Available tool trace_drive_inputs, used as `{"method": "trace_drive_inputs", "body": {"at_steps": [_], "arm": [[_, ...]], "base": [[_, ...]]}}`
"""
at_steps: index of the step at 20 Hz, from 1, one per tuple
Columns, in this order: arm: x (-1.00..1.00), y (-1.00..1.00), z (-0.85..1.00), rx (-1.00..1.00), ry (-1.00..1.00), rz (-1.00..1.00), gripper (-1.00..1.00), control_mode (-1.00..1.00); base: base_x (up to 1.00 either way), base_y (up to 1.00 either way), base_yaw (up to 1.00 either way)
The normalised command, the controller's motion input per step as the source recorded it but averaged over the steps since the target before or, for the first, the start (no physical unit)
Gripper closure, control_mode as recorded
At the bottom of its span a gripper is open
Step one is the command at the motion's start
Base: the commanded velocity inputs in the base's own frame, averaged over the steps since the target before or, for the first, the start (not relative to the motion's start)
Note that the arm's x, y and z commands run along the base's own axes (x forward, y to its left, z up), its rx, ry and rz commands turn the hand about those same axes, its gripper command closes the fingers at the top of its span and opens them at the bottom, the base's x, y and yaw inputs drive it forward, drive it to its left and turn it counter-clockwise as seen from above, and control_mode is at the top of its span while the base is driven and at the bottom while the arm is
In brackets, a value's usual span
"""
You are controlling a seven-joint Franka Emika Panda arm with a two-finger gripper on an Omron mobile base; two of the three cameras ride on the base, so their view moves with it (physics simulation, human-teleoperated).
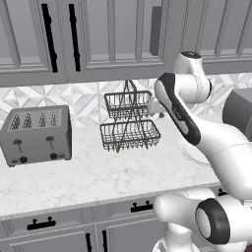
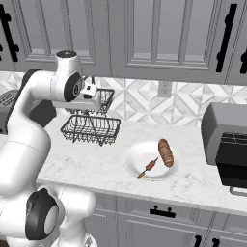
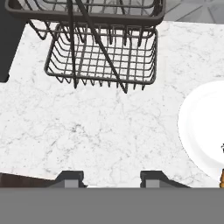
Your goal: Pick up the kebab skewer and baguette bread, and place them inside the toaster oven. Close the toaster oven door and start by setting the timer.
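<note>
Resting on a white plate (image 2: pixel 137 161), the kebab skewer (image 2: pixel 147 168) and the baguette bread (image 2: pixel 166 152) lie side by side, the skewer on the side toward the wire rack, the bread on the side toward the toaster oven. Both lie flat and slightly apart from each other. The plate sits on the marble surface (image 2: pixel 96 164), between the wire rack and the oven.

Beyond the plate, the toaster oven (image 2: pixel 226 123) stands as a grey box at the far end of the surface, its dark front opening facing out; a silver bar handle (image 2: pixel 239 192) shows low beneath that opening, so the toaster oven door looks dropped open, though it is cut off by the frame edge.

On the plate's other side stands a two-tier dark wire rack (image 2: pixel 91 126), and past that a silver four-slot toaster (image 1: pixel 35 135) with two levers.

The tool (image 3: pixel 107 178) hangs above bare marble in front of the rack and left of the plate, clear of both. Its two dark fingertips (image 3: pixel 70 177) stand apart with nothing between them, touching nothing. From the right base view the hand (image 2: pixel 91 99) sits high, level with the rack's upper basket.

Grey cabinets with black handles run above and below the surface.
</note>
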Motion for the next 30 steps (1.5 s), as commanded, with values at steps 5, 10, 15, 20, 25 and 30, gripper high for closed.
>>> {"method": "trace_drive_inputs", "body": {"at_steps": [5, 10, 15, 20, 25, 30], "arm": [[0.00, 0.00, 0.00, 0.00, 0.00, 0.00, -1.00, 1.00], [0.00, 0.00, 0.00, 0.00, 0.00, 0.00, -1.00, 1.00], [0.00, 0.00, 0.00, 0.00, 0.00, 0.00, -1.00, 1.00], [0.00, 0.00, 0.00, 0.00, 0.00, 0.00, -1.00, 1.00], [0.00, 0.00, 0.00, 0.00, 0.00, 0.00, -1.00, 1.00], [0.00, 0.00, 0.00, 0.00, 0.00, 0.00, -1.00, 1.00]], "base": [[0.00, 0.00, 0.00], [-0.24, -0.28, -0.01], [-0.45, -0.83, -0.01], [-0.14, -1.00, -0.03], [0.00, -0.84, -0.02], [0.08, -0.61, -0.04]]}}
